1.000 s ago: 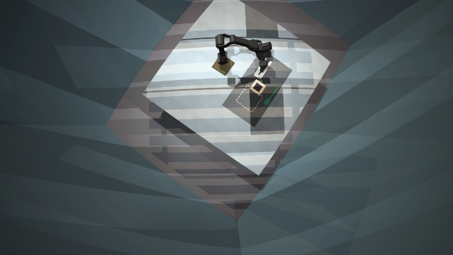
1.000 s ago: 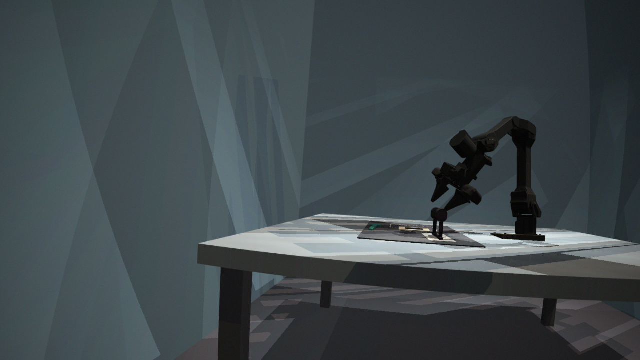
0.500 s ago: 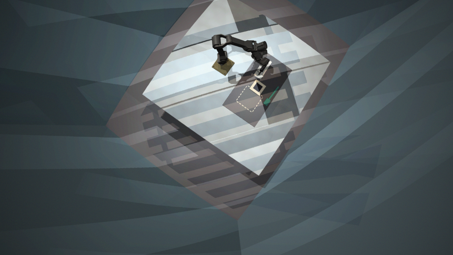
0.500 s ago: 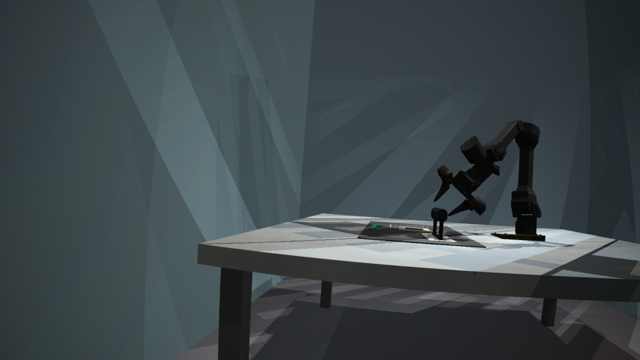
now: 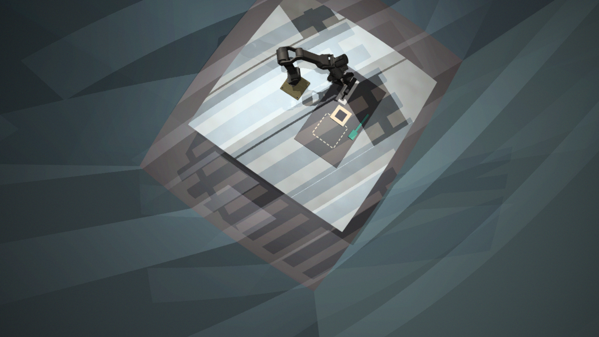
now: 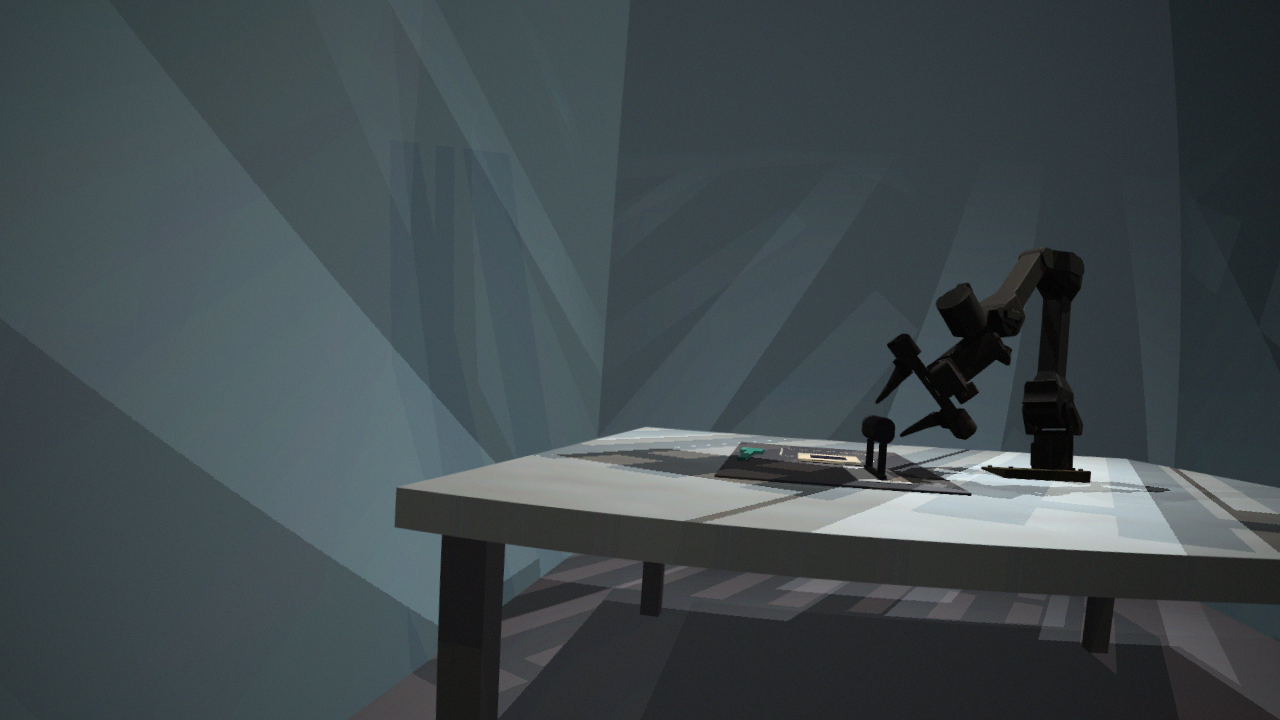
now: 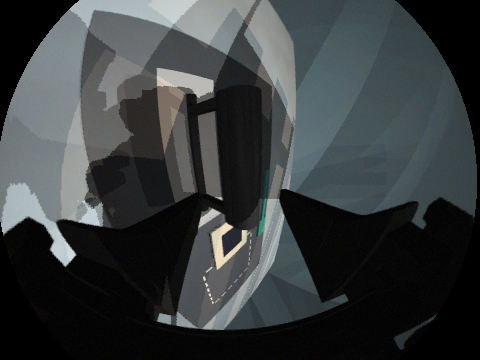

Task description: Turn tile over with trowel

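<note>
The trowel [image 5: 342,100] [image 6: 877,427] [image 7: 239,150] has a pale flat blade and a thick black handle raised on two posts. It stands on the dark mat [image 5: 336,160] [image 6: 778,472]. The tile [image 5: 340,115] [image 6: 829,458] [image 7: 231,243] lies flat beside it, a cream square with its dark mark facing up. It overlaps one corner of the dashed outline [image 5: 333,147] [image 7: 214,303]; most of the outline is uncovered. My gripper [image 6: 889,418] [image 7: 241,196] is open and tilted, close to the trowel's handle. Its fingers do not hold the handle. Shadows blur part of the blade.
A teal spatula-shaped piece [image 5: 353,134] [image 6: 750,453] [image 7: 262,220] lies beside the tile and outline, near the mat's edge. My arm's base plate [image 5: 285,88] [image 6: 993,471] sits on the table [image 5: 259,146] [image 6: 626,514], off one long side of the mat. Striped shadows cross the table.
</note>
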`<state>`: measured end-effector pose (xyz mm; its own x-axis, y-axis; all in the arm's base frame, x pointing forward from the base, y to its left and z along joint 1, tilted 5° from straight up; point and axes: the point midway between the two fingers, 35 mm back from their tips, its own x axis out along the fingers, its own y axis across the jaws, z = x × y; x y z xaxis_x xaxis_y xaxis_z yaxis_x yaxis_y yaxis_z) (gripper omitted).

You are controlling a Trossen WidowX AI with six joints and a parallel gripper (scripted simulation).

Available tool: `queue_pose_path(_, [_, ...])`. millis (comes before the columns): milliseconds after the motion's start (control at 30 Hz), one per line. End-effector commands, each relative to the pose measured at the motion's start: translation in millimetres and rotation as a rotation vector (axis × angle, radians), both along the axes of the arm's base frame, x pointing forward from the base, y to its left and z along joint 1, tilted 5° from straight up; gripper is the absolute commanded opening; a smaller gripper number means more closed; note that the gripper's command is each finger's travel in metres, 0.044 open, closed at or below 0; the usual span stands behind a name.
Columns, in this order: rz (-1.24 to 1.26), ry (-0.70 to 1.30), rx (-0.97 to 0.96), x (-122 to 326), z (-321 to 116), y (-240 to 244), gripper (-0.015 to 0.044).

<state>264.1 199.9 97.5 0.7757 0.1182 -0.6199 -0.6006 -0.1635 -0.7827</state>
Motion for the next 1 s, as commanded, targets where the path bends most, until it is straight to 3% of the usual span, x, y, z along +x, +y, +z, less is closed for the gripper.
queue_pose_path(0, [0.007, -0.01, -0.011, 0, 0, -1, 0.03])
queue_pose_path(967, [0.007, -0.012, -0.011, 37, -27, 5, 0.03])
